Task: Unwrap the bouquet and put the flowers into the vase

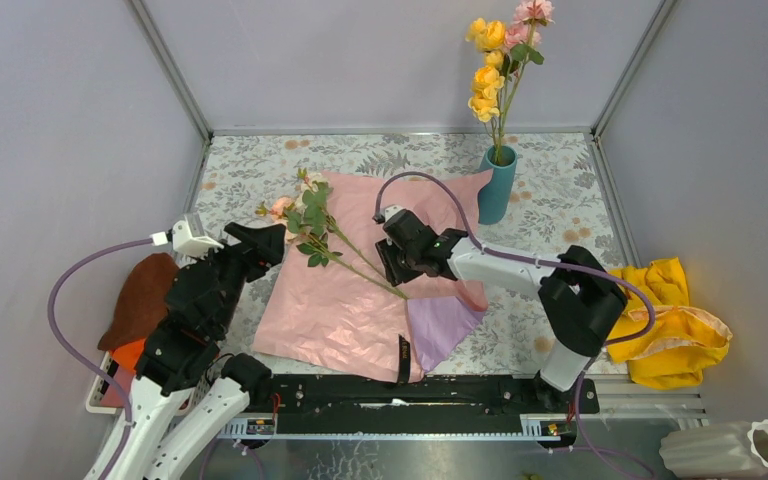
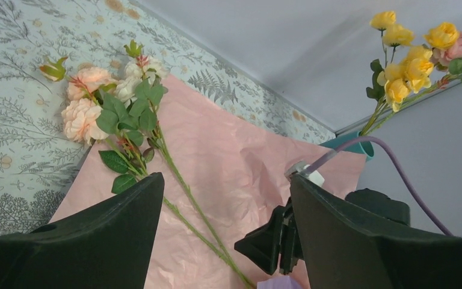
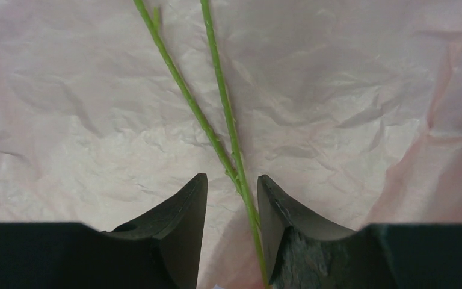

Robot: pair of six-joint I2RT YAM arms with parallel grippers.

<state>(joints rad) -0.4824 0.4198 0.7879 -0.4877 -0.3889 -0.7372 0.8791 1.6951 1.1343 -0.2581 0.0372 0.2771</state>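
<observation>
The bouquet lies unwrapped: pink paper [image 1: 330, 310] is spread flat with a lilac corner folded over it and a black ribbon [image 1: 404, 358] at its near edge. Two cream-pink flowers [image 1: 305, 215] lie across the paper, their green stems [image 3: 216, 114] converging. My right gripper [image 3: 231, 186] is low over the stem ends. Its jaws are open with a narrow gap. The stems pass between them, against the right finger. The teal vase [image 1: 497, 185] at the back holds yellow and pink roses [image 1: 495, 60]. My left gripper [image 2: 225, 198] hangs open above the paper's left side, holding nothing.
A yellow cloth [image 1: 675, 320] is bunched at the right edge. A white ribbed vase [image 1: 730, 450] lies on its side at the near right, off the table. A brown and orange item [image 1: 140, 300] sits at the left. Grey walls close in three sides.
</observation>
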